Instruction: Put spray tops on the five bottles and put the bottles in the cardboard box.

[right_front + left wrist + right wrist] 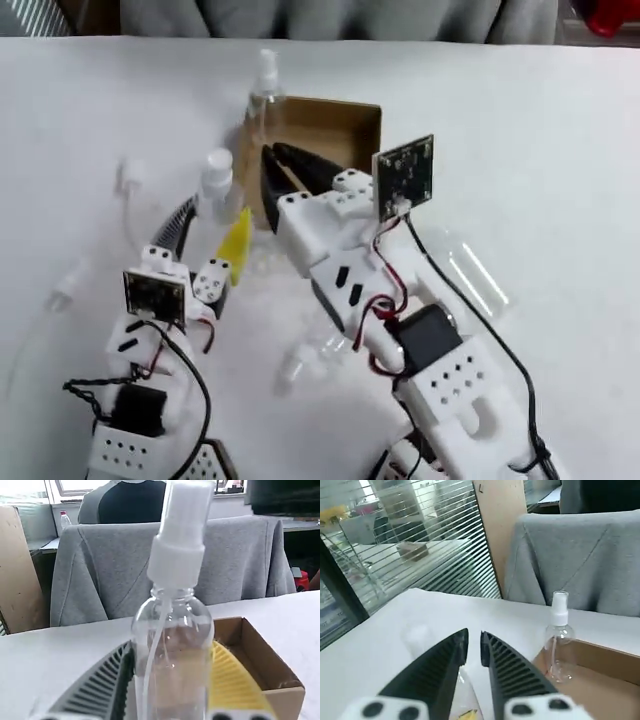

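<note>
Bottle with spray top | left jaws clamp it | right jaws narrowly apart, near cardboard box

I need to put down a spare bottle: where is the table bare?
Bare table right of the cardboard box, and the far left corner. Crowded: left and front of the box, with the left gripper and its bottle, the right gripper, loose bottles and spray tops.
</note>
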`<action>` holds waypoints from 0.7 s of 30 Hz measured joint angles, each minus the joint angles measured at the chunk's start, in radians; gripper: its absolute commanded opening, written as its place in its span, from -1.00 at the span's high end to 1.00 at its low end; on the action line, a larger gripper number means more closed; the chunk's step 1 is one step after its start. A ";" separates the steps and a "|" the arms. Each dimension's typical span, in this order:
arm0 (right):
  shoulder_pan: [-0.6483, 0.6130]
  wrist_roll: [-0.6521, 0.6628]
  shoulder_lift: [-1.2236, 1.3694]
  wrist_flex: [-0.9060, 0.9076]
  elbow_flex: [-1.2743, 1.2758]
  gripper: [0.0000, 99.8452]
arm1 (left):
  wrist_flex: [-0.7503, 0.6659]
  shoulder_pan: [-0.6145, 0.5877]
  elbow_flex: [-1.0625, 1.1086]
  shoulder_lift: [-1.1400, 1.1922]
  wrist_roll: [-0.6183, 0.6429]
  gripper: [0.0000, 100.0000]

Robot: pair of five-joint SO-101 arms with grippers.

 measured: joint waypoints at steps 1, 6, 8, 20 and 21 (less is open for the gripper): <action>-0.014 0.000 0.014 -0.006 0.000 0.97 | 0.000 0.000 0.000 0.000 0.000 0.89; -0.044 0.000 0.140 -0.095 0.000 0.97 | 0.000 0.000 0.000 0.000 0.000 0.89; -0.041 0.000 0.195 -0.135 0.002 0.97 | 0.000 0.000 0.000 0.000 0.000 0.89; -0.043 0.000 0.207 -0.157 0.002 0.97 | 0.000 -0.003 0.000 0.000 0.000 0.89; -0.044 0.000 0.187 -0.141 0.002 0.97 | 0.000 -0.003 0.000 0.000 0.000 0.89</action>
